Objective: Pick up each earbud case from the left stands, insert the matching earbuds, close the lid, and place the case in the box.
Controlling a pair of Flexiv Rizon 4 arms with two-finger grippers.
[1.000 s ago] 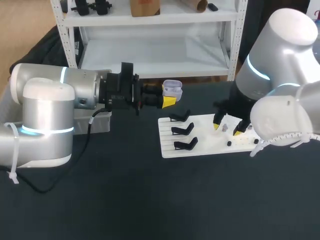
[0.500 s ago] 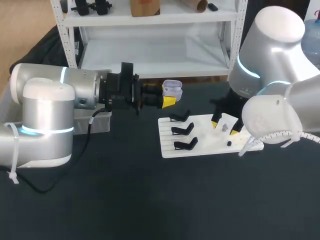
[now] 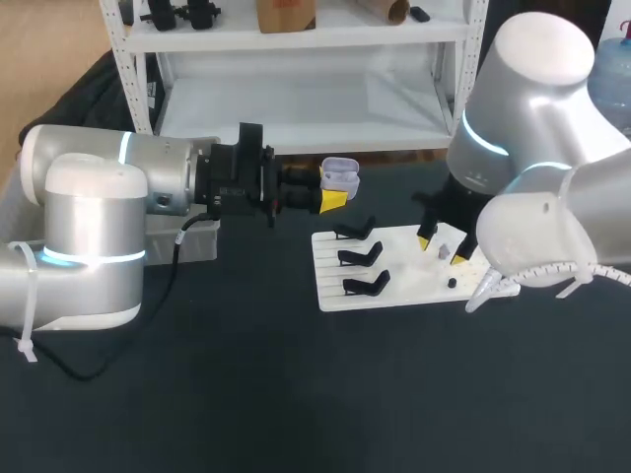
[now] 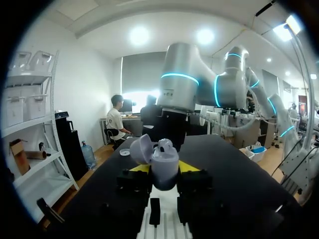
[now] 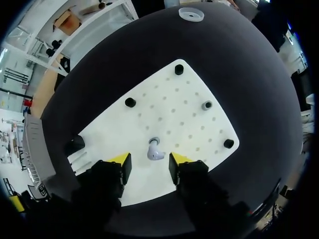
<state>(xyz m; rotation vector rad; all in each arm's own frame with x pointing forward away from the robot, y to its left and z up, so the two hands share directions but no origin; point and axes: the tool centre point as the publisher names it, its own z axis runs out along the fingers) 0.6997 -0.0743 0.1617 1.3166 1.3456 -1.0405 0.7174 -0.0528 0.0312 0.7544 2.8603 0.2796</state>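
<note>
The earbud (image 5: 154,149) I am after sits on the white board (image 5: 169,107), stem pointing away from me, in the gap between my right gripper (image 5: 149,160)'s yellow tips. Those fingers are spread, one on each side of it, and neither touches it yet. To do this pick well I judge I should come straight down and keep the bud centred. Then both pads meet it together: a small, rounded piece like this would likely roll or skip aside if one finger arrived first. A light squeeze low on the body should do, with the tips kept off the board. The black pegs (image 5: 130,102) stand well apart from it, so they should not interfere. My left gripper (image 4: 164,167) is clamped on the earbud case (image 4: 162,162), held up in the air beyond the black stands (image 3: 357,256), with its lid (image 4: 141,148) swung open. I cannot tell whether one socket is already filled. The case should stay level and steady so the bud can go in stem first.
</note>
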